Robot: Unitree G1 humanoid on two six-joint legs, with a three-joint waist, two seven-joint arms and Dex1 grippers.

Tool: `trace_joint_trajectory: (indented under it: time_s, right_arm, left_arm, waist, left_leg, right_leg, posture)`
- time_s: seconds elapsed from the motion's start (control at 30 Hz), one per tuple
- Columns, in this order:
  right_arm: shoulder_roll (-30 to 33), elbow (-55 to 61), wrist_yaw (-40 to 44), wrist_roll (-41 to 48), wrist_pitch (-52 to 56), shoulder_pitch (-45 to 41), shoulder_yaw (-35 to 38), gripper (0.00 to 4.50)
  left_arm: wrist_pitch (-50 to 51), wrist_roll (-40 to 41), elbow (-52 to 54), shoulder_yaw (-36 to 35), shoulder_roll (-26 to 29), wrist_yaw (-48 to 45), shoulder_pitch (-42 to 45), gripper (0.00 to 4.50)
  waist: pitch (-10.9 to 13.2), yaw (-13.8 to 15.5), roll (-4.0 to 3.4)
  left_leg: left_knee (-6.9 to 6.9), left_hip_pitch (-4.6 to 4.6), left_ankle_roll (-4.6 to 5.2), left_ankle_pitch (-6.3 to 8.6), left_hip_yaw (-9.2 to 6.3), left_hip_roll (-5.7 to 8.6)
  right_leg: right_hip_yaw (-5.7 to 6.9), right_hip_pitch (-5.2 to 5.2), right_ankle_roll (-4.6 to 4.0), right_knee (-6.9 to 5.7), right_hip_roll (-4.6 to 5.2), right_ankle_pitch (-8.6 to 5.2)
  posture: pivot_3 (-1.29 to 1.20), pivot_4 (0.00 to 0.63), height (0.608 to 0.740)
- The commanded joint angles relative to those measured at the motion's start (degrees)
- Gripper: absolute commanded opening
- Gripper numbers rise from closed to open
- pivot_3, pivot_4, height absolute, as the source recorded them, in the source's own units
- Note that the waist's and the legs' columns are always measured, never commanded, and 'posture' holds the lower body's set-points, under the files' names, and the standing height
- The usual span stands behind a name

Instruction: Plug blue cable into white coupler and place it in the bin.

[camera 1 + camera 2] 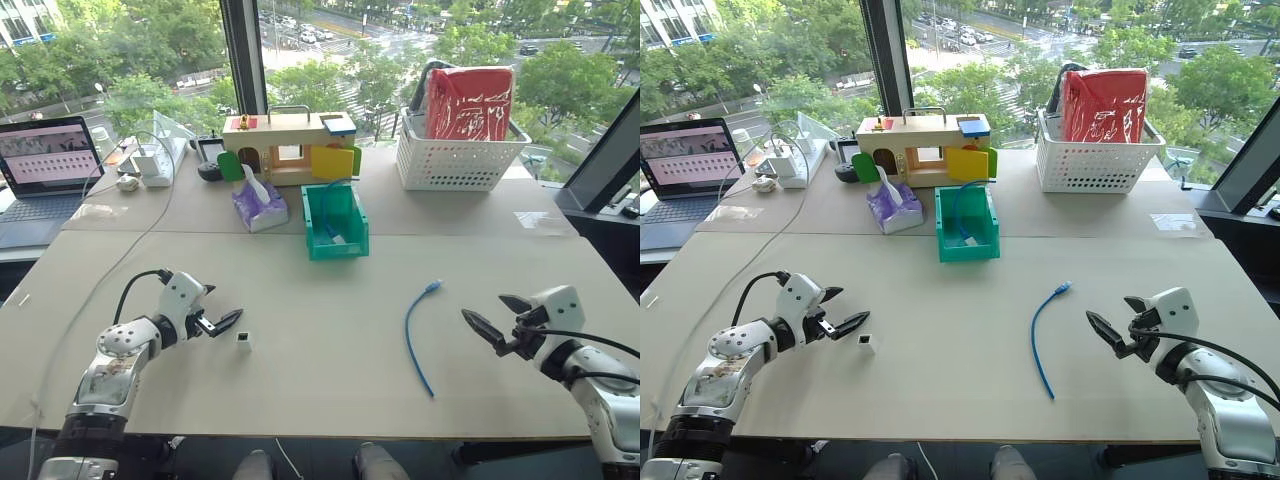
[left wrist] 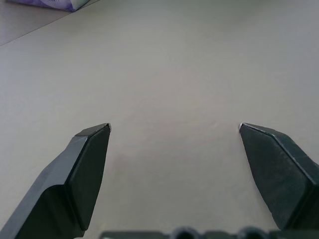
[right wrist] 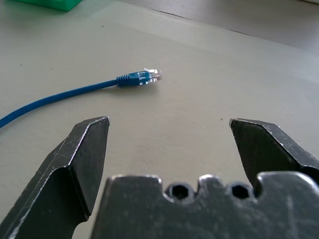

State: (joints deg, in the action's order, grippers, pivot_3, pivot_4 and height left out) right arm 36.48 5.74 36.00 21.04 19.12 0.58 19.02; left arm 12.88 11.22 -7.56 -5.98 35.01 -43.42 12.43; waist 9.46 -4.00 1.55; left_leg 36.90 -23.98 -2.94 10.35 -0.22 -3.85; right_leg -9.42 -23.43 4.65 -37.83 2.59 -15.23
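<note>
The left gripper [image 1: 222, 320] hung released, empty, the white coupler [image 1: 243, 341] on the table [image 1: 320, 350] just beside its tips at four o'clock. The bin [image 1: 335, 222] stood at twelve o'clock from the table's middle. The blue cable [image 1: 417, 335] lay at nine o'clock from the released, empty right gripper [image 1: 492, 320].

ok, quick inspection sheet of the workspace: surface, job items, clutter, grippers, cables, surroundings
Surface: beige table, bare in front.
Job's things: blue cable lying loose, unplugged; white coupler standing apart from it, near the left gripper; green bin behind, something blue already inside.
Clutter: tissue pack, wooden toy box, white basket with a red bag.
Grippers: left gripper open, empty; right gripper open, empty.
Cables: white cord trailing off the left edge.
Surroundings: laptop, windows over trees.
</note>
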Motion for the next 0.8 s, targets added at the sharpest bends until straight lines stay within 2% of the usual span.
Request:
trace_joint_trajectory:
  time_s: [0.03, 0.13, 0.23, 0.4, 0.53, 0.7, 0.8]
  right_arm:
    - [0.6, 1.5, 0.1, 1.0, -0.4, -2.2, 1.3, 4.47]
    - [1.6, 5.6, -0.4, 2.5, 4.8, -6.0, -0.6, 4.47]
    - [1.9, 9.3, -2.0, 3.3, 12.7, -9.3, -3.5, 4.47]
    - [0.2, 13.7, -11.1, 2.0, 27.7, -13.1, -7.4, 4.47]
    - [-8.1, 15.6, -21.0, 4.4, 46.4, -20.0, -7.9, 4.47]
    - [-16.7, 10.6, -33.6, -2.2, 52.6, -27.4, -6.8, 4.47]
    - [-19.0, 9.1, -36.7, -4.5, 53.7, -29.0, -7.0, 4.47]
  left_arm:
    - [0.3, 2.8, 0.5, -1.9, 1.6, -2.9, 2.3, 4.41]
    - [0.3, 7.3, 0.9, -4.4, 4.0, -7.9, 6.2, 4.41]
    - [2.0, 7.4, 3.2, -1.7, 7.5, -13.0, 6.7, 4.41]
    - [6.6, 10.8, 10.3, -0.2, 10.1, -17.5, 6.9, 4.41]
    - [11.0, 16.2, 16.2, -1.1, 12.1, -21.5, 10.0, 4.41]
    - [15.7, 18.0, 18.3, -0.2, 14.8, -22.8, 11.9, 4.41]
    - [16.5, 18.3, 19.2, -0.2, 15.0, -22.6, 12.2, 4.41]
  waist:
    - [0.0, 0.0, 0.00]
    - [0.1, -0.1, 0.09]
    - [0.1, -0.4, 0.09]
    - [0.1, 0.2, 0.11]
    - [0.1, 0.2, 0.22]
    - [0.1, -0.3, 0.21]
    - [0.1, -0.1, 0.22]
  left_leg:
    - [0.00, 0.00, 0.00, 0.00, 0.00, 0.00]
    - [0.00, -0.08, 0.00, 0.00, 0.00, -0.02]
    - [-0.02, -0.12, 0.01, -0.01, 0.00, -0.03]
    - [-0.16, -0.29, 0.07, 0.05, -0.01, -0.04]
    - [-0.09, -0.75, 0.05, 0.04, -0.08, -0.04]
    - [-0.10, -0.70, 0.05, 0.04, -0.09, -0.04]
    - [-0.11, -0.72, 0.05, 0.03, -0.10, -0.04]
  right_leg:
    - [0.00, 0.00, 0.00, 0.00, 0.00, 0.00]
    - [0.00, -0.12, -0.01, 0.01, -0.03, 0.00]
    - [-0.01, -0.18, -0.03, 0.00, -0.04, -0.02]
    - [0.01, -0.28, -0.37, 0.14, -0.02, 0.05]
    - [0.07, -0.75, -0.46, 0.01, -0.03, 0.11]
    - [0.07, -0.76, -0.45, -0.03, -0.05, 0.10]
    - [0.10, -0.77, -0.46, -0.03, -0.05, 0.10]
  posture:
    - [0.00, 0.150, 0.724]
    - [0.00, 0.150, 0.724]
    - [0.00, 0.150, 0.724]
    - [0.00, 0.150, 0.724]
    - [0.00, 0.150, 0.724]
    - [0.00, 0.150, 0.724]
    - [0.00, 0.150, 0.724]
